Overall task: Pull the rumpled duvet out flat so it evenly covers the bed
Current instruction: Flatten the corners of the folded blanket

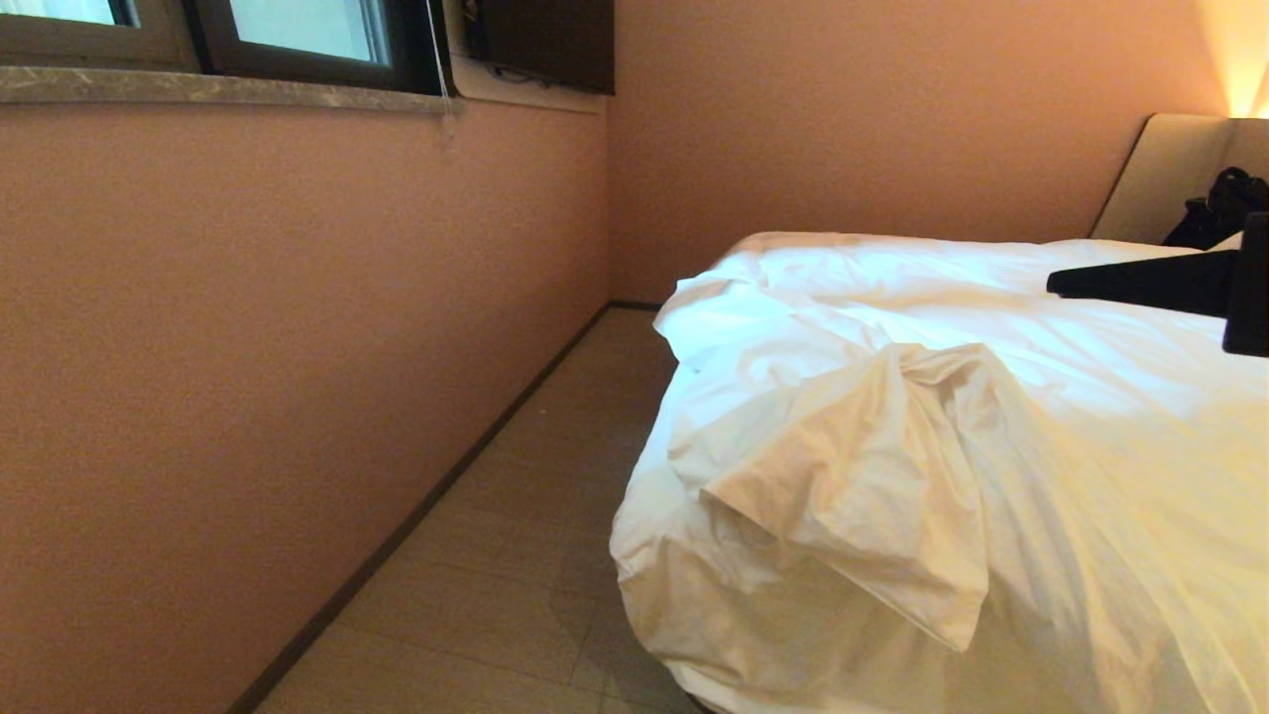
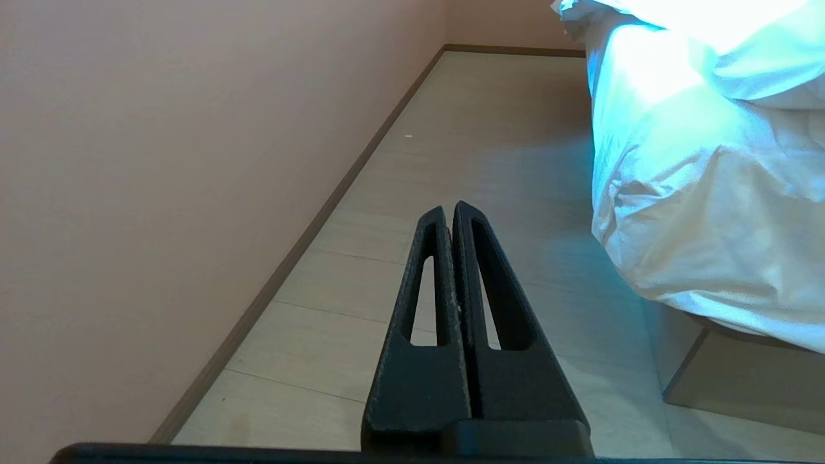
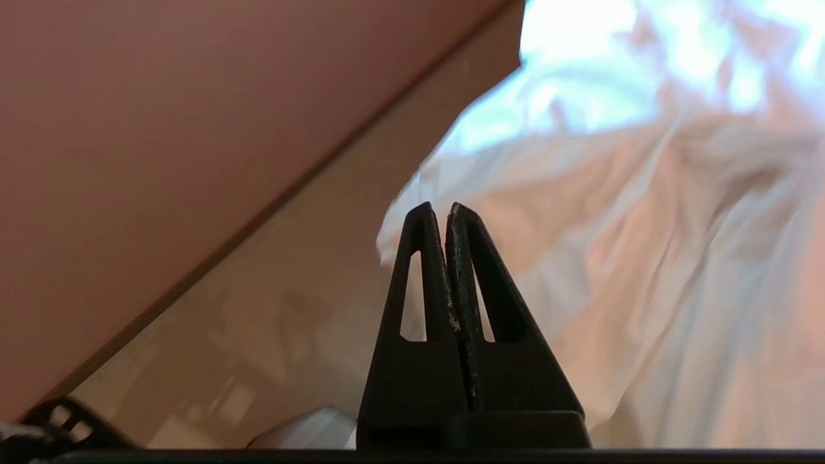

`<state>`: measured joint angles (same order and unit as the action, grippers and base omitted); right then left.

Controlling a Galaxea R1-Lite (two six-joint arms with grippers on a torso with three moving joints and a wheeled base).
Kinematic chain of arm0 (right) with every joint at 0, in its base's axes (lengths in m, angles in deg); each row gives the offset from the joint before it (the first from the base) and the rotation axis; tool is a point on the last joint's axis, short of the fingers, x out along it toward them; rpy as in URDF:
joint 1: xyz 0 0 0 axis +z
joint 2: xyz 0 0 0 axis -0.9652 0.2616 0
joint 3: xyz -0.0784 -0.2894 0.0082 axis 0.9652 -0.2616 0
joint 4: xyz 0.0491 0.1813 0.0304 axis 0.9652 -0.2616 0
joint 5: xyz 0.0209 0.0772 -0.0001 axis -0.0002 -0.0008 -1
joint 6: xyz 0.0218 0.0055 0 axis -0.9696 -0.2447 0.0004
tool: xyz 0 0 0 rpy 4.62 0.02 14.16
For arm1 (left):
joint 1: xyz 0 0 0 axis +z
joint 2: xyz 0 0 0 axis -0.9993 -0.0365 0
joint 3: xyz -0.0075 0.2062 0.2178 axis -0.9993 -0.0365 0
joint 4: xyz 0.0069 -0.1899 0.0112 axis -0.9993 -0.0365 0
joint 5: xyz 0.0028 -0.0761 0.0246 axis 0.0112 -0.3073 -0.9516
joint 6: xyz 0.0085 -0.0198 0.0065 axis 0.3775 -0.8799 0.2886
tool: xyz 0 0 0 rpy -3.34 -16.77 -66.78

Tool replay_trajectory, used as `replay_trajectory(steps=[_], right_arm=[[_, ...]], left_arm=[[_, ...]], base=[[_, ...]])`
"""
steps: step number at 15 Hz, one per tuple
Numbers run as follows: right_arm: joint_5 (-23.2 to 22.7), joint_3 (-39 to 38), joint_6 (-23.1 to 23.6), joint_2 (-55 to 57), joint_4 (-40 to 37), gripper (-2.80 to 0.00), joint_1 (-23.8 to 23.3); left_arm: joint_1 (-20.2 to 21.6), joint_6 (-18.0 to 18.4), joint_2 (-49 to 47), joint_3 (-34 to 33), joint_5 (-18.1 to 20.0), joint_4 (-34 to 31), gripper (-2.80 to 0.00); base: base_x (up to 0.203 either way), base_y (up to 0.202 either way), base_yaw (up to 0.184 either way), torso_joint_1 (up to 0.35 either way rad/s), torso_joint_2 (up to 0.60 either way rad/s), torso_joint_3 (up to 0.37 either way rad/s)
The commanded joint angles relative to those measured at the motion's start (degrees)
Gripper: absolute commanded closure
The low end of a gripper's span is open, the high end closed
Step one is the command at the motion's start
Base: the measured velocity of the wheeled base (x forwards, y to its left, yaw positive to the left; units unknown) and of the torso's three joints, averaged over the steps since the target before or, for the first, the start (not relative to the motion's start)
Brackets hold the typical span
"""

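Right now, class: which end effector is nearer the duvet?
Right. The right end effector hangs just above the duvet; the left end effector hangs over the floor beside the bed.

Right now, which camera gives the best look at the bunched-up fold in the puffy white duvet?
The head view: the puffy white duvet shows its bunched fold whole at the bed's near corner. The left wrist view catches only its hanging side; the right wrist view shows blurred wrinkles.

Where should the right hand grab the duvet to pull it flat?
Take the duvet by the folded-back flap lying bunched at the near left corner, probably coming from the floor side. Its loose lower edge is exposed there.
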<state>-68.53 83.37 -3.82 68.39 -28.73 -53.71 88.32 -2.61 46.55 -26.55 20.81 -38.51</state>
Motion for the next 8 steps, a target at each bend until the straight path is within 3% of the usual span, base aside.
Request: replay_trajectory(steps=[1,6,8], right_arm=[[1.18,-0.47,1.44,-3.3,1.51,0.0,0.19],[4.61,-2.99,5.67,-11.59,1.59,0.0,0.22],[9.17,-5.76,10.16,-14.28,2.06,0.0,0.16]], left_arm=[[0.02,0.02,0.0,0.0,-0.01,-0.01,0.0],[0.02,0.02,0.0,0.0,-0.01,-0.01,0.0],[0.02,0.02,0.0,0.0,-0.01,-0.01,0.0]], base=[[0.0,0.0,0.0,0.0,0.0,0.0],[0.0,0.0,0.0,0.0,0.0,0.0],[0.0,0.0,0.0,0.0,0.0,0.0]])
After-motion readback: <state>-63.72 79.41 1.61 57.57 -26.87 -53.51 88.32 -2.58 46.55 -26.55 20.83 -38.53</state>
